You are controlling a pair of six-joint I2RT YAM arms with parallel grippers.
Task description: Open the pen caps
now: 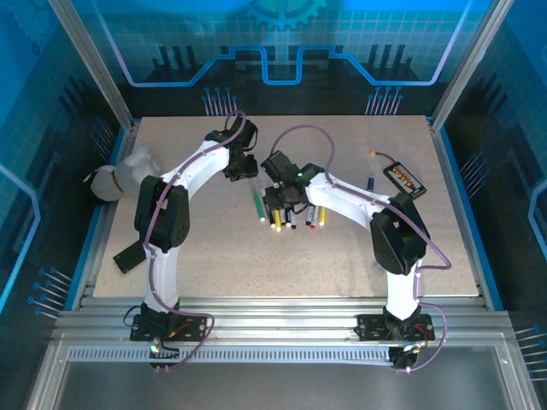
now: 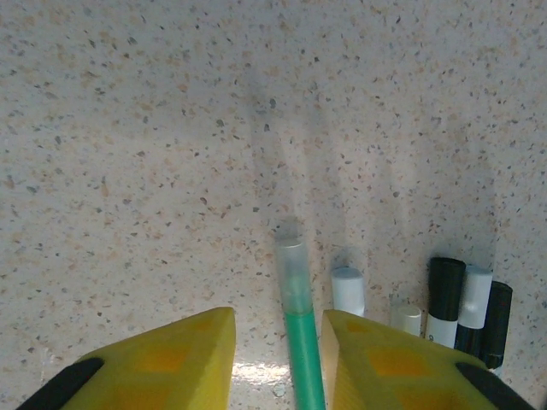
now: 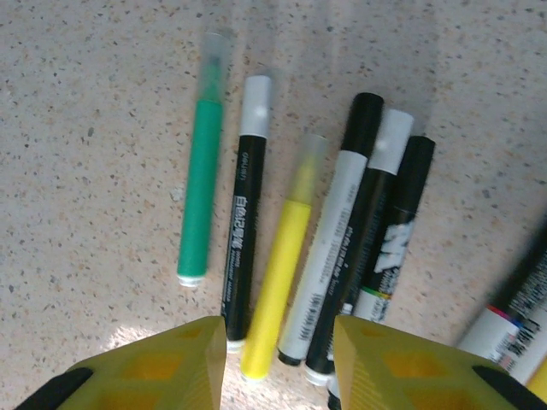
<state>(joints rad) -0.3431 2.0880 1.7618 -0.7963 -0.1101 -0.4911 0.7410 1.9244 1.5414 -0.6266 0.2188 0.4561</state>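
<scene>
From above, we see the pens [image 1: 291, 218] bunched at mid-table [image 1: 214, 256]. The green pen [image 1: 258, 205] lies just left of the bunch, and a blue pen [image 1: 370, 182] lies well apart to the right, near a black slab [image 1: 403, 179]. Our left gripper [image 1: 242, 164] hangs up and left of the bunch, and our right gripper [image 1: 278, 203] is over it.

In the left wrist view the left gripper [image 2: 278, 329] is spread at the bottom edge. The green pen [image 2: 303, 359] runs up between its fingers, clear cap [image 2: 291, 260] on.

In the right wrist view the right gripper [image 3: 278, 342] is also spread and empty, with the yellow pen [image 3: 278, 273] ending between its fingers. All caps [image 3: 255, 104] here are on.
</scene>
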